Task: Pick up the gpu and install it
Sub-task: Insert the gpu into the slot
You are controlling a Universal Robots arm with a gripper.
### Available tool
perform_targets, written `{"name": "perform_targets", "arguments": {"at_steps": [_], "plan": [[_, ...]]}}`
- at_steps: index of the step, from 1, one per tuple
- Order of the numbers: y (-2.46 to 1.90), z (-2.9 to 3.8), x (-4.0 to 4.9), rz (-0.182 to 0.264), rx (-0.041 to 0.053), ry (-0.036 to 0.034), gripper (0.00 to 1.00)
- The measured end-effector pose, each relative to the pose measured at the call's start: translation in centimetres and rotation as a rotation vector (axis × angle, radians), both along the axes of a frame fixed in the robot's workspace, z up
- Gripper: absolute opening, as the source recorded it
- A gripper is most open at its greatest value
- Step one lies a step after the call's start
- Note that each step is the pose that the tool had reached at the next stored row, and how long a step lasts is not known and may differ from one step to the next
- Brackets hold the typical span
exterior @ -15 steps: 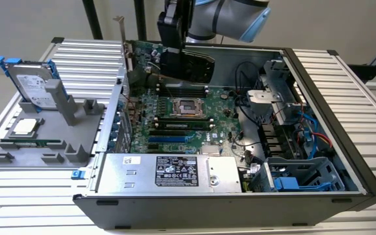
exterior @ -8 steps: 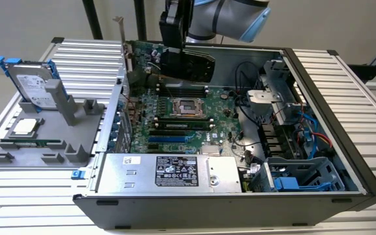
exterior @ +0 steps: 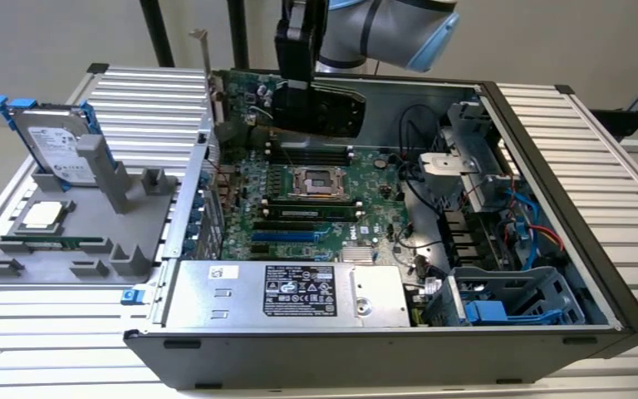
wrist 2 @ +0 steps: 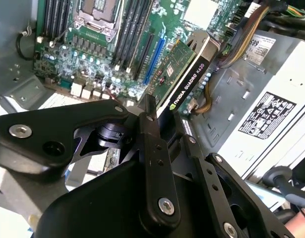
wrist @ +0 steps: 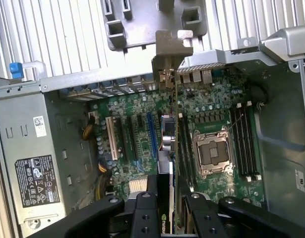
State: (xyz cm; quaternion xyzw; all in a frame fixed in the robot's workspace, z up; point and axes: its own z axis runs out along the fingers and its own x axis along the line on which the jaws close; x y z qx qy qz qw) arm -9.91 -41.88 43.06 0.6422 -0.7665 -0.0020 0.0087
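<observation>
The gpu (exterior: pixel 336 116) hangs above the far part of the motherboard (exterior: pixel 296 208) inside the open computer case, its black cooler facing the camera. Its thin silver bracket (exterior: pixel 203 58) sticks up over the case's rear wall on the exterior view's left. My gripper (exterior: pixel 308 93) comes down from above and is shut on the card's upper edge. In the second wrist view the black fingers (wrist 2: pixel 151 130) clamp the gpu (wrist 2: pixel 184 82). In the first wrist view the gpu (wrist: pixel 172 148) shows edge-on between the fingers (wrist: pixel 145 213), its bracket (wrist: pixel 172 49) at the rear slots.
A grey fixture (exterior: pixel 130 187) on the exterior view's left carries a silver hard drive with blue rails (exterior: pixel 53 141), a processor chip (exterior: pixel 42 214) and a memory stick (exterior: pixel 53 243). In the case are the power supply (exterior: pixel 286 291), processor socket (exterior: pixel 316 179), cables (exterior: pixel 430 174) and a drive cage (exterior: pixel 507 299).
</observation>
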Motion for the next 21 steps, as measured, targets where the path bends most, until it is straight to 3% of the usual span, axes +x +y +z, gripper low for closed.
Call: {"name": "perform_targets", "arguments": {"at_steps": [21], "plan": [[0.00,0.20,0.05,0.120,0.0000,0.0004,0.00]]}}
